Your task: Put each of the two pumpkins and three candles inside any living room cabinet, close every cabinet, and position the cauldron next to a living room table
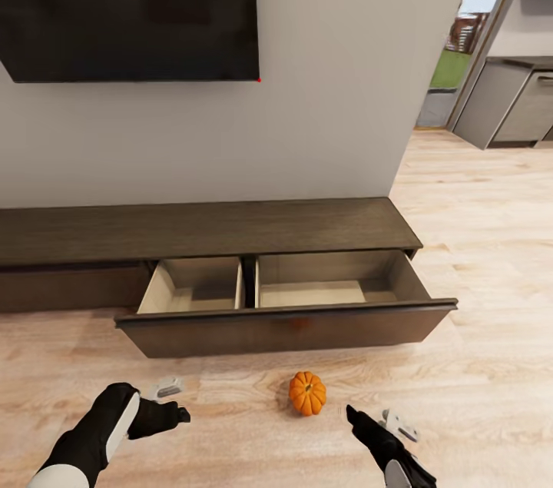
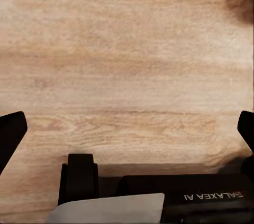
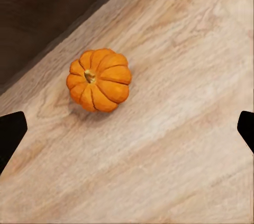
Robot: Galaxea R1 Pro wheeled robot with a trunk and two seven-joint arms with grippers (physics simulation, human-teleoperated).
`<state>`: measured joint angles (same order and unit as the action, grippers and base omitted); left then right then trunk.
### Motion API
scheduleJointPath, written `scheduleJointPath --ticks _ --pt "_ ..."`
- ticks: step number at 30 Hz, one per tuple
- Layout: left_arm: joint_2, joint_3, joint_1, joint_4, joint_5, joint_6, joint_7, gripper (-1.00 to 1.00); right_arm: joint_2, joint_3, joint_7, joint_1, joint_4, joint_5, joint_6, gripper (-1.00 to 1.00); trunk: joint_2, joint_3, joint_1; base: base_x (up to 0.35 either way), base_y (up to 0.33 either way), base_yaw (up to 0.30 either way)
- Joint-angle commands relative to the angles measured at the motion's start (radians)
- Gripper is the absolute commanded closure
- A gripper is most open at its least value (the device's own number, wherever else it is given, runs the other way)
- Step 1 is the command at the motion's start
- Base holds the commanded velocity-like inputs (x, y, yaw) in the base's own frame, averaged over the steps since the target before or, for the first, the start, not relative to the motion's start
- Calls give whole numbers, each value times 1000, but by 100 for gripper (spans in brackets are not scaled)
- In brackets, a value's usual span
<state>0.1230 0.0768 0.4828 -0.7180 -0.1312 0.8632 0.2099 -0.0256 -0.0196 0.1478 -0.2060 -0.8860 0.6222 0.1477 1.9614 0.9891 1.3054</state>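
One orange ribbed pumpkin [image 1: 307, 393] sits on the wood floor just in front of the cabinet [image 1: 207, 228], a long low dark-brown unit against the wall. The cabinet's right drawer [image 1: 292, 326] is pulled out, and both of its pale wood compartments hold nothing. My right gripper [image 1: 356, 417] hovers low, right of the pumpkin, and is open. In the right wrist view the pumpkin [image 3: 99, 80] lies ahead of the spread fingers [image 3: 11, 129]. My left gripper [image 1: 178, 413] is open over bare floor to the pumpkin's left, fingers [image 2: 11, 129] wide apart. The candles and the cauldron are out of view.
A dark TV screen [image 1: 130, 8] hangs on the white wall above the cabinet. The wall ends at a corner on the right, where the floor runs back to grey kitchen cupboards [image 1: 511, 107]. The pulled-out drawer front juts over the floor towards me.
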Motion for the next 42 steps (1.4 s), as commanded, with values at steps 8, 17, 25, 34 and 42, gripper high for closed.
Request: scheduleJointPath --ticks 8,17,25,34,42 --pt "-17 6 0 -19 -9 51 10 -100 1 50 5 -270 295 10 143 -100 57 26 31 0 0 0" --pt "-20 7 0 -20 -10 51 10 -100 2 71 3 -358 322 10 165 -100 120 54 65 0 0 0" --pt "-20 8 0 -20 -10 52 11 -100 4 71 -5 -432 409 10 250 -100 176 79 96 0 0 0" --pt "-21 9 2 -21 -11 117 177 -100 90 72 -126 -450 459 11 291 -100 239 107 130 0 0 0" --pt "-20 10 2 -62 -12 127 193 -100 87 72 -166 -449 454 10 295 -100 295 132 161 0 0 0"
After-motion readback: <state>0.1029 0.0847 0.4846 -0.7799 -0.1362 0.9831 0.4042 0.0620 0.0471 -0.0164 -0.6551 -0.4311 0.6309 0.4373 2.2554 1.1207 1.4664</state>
